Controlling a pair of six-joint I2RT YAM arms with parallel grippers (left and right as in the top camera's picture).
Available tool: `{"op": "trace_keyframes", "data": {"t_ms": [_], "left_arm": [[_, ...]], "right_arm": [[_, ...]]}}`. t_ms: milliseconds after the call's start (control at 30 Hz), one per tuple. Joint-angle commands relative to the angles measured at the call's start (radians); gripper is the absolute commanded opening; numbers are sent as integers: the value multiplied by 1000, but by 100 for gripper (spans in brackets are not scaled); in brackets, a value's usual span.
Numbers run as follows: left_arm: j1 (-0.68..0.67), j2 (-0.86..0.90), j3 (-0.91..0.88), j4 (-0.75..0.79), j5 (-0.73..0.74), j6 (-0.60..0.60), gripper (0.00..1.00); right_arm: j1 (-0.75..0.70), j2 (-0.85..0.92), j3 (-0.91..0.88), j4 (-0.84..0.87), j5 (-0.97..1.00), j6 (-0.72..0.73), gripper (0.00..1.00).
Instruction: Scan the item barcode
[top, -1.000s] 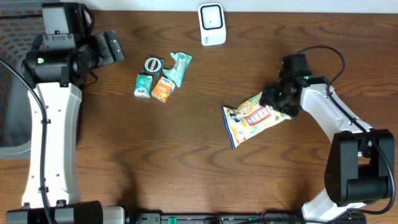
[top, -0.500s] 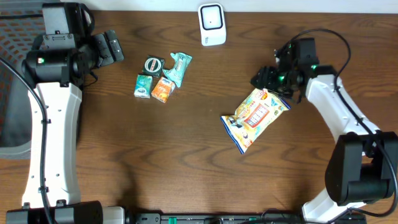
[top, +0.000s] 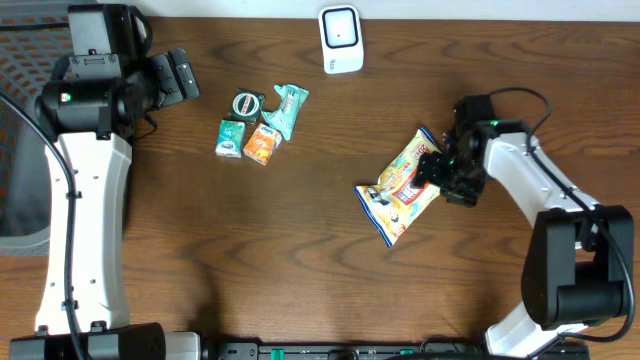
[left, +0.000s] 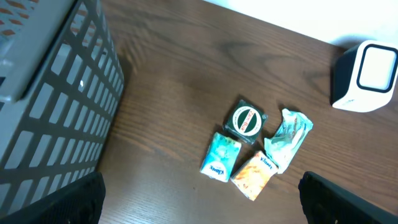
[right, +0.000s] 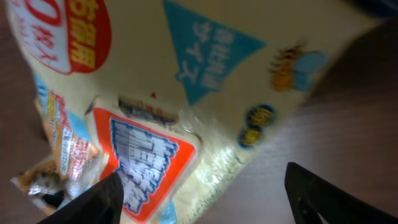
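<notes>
**Snack bag lies short of the scanner, right hand spread over it**

Overhead: the snack bag lies flat and slantwise on the surface, right of centre. The right hand is low at its upper right end. The scanner stands at the top edge, well apart from the bag, so the bag has yet to be carried there. The left hand hangs in the upper left, far from the bag, likely parked out of the way. Below and to its right sits a tight cluster, probably waiting for later turns: a dark square packet, a teal packet, an orange packet and a crumpled wrapper.

Left wrist: the fingers show in the two lower corners, far apart and with nothing between them, so this hand is wide and empty. It looks down on the same cluster at mid-frame. The scanner is at the right edge and a grey mesh basket fills the left.

Right wrist: the bag's printed face fills most of the frame, very close, with bare wood at the right. The dark fingers sit in the lower corners, spread wide, with the bag's edge running between them. That spread suits straddling the bag's end for a pinch. No barcode shows on this face; it may be underneath, which would call for a turn before scanning.
</notes>
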Motion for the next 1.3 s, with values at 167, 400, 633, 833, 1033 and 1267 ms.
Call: {"op": "trace_keyframes", "data": {"t_ms": [167,400,633,833,1033,1267], "left_arm": [[0,6,-4,-3,-13,-9,98],[0,6,-4,-2,-13,-9,98],[0,6,-4,-2,-13,-8,98],[0,6,-4,-3,-13,-9,98],[0,6,-4,-2,-13,-9,98],[0,6,-4,-2,-13,-9,98]], "right_arm": [[53,16,-93,276,-65,171,70],[53,18,-69,507,-129,245,61],[45,24,93,499,-127,185,58],[61,24,303,151,-19,-29,45],[140,27,283,-111,119,-83,15],[230,27,106,5,119,-33,15]]}}
